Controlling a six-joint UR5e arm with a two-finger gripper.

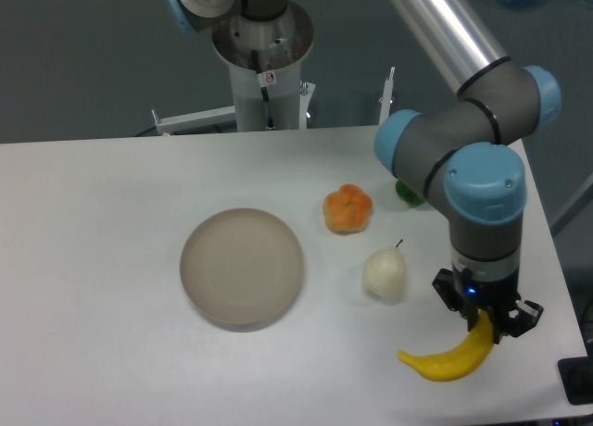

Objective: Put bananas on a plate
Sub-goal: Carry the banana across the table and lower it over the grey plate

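Banana pinched by one end in hand.
Could swing, slip, or clip pear en route left to plate.

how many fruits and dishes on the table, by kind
banana: 1, held at one end in the gripper
pear: 1
orange fruit: 1
plate: 1, nothing on it
green item: 1, mostly hidden behind the arm, kind unclear
Total: 5
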